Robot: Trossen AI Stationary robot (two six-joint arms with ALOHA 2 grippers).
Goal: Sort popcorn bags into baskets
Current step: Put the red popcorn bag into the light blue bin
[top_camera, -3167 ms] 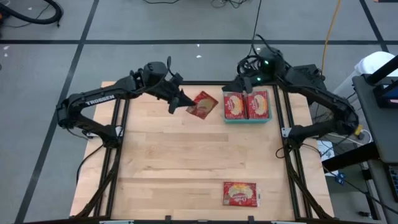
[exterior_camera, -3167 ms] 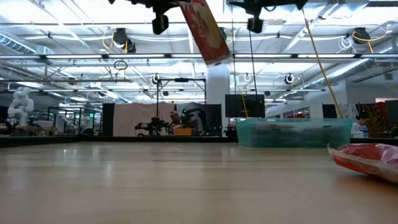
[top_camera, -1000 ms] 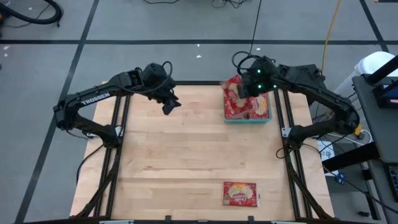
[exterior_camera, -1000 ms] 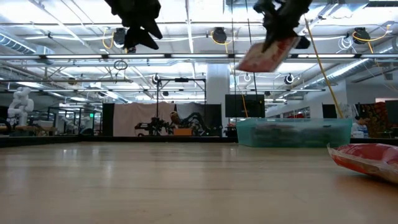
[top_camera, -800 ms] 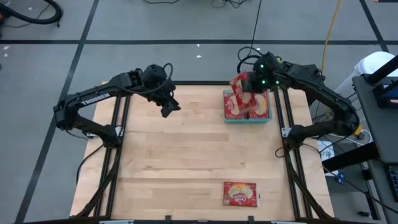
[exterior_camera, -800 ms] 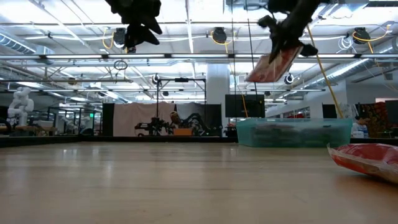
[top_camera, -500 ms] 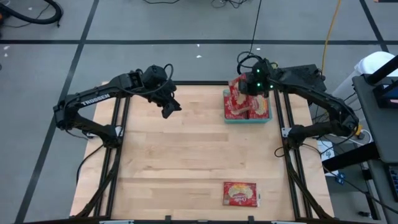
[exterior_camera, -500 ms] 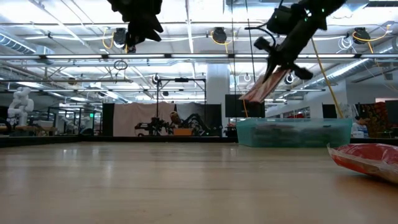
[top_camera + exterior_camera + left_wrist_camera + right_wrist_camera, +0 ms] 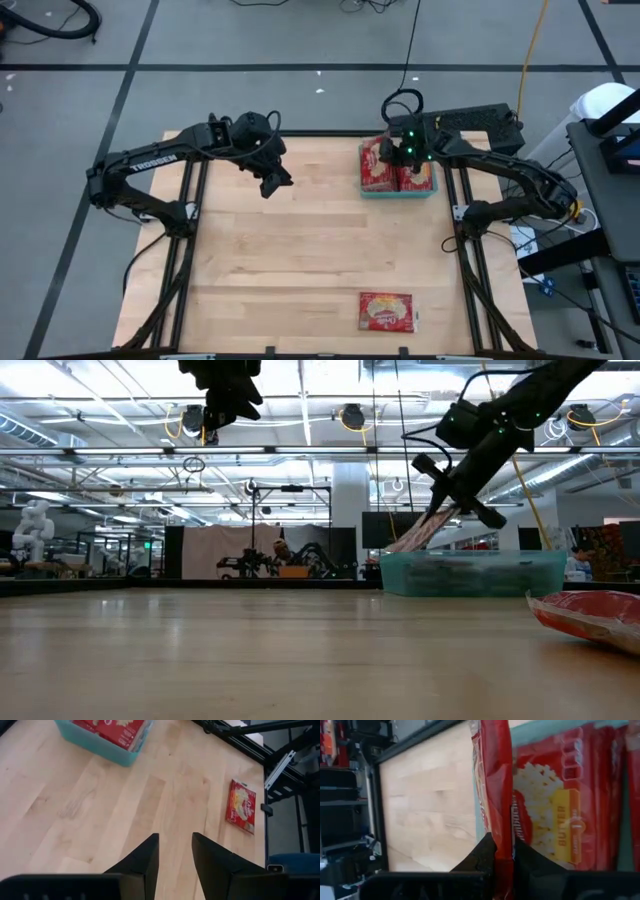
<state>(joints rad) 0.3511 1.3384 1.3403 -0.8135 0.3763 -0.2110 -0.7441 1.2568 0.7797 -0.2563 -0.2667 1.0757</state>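
Observation:
My right gripper point(image 9: 391, 152) point(image 9: 443, 510) is shut on a red popcorn bag point(image 9: 415, 534) over the left end of the teal basket point(image 9: 398, 193) point(image 9: 470, 572), which stands at the table's far right. Two bags point(image 9: 375, 174) point(image 9: 419, 174) lie flat inside the basket. Another bag point(image 9: 386, 311) point(image 9: 590, 615) point(image 9: 241, 805) lies flat near the table's near edge. My left gripper point(image 9: 278, 181) point(image 9: 175, 852) hangs open and empty above the far left part of the table. My right gripper pinches the popcorn bag between its two fingers at one end point(image 9: 503, 837), and the wrist view shows the bag edge-on. The fingers slant downward toward the table's left. The bag runs on past them, tilted, and its lower end point(image 9: 393, 547) is at the basket's left rim; whether it touches there, I cannot tell.
Black frame rails point(image 9: 190, 200) point(image 9: 462, 200) run along the table's left and right sides. Bare wood point(image 9: 300, 250) stretches between the basket and the loose bag. Beyond the table lie cables on the floor and a room with equipment.
My right gripper has come down from high above the basket toward its left end and has tipped steeper, carrying the bag with it. The bag has swung from nearly level to a steep downward slant with its free end at the basket's rim.

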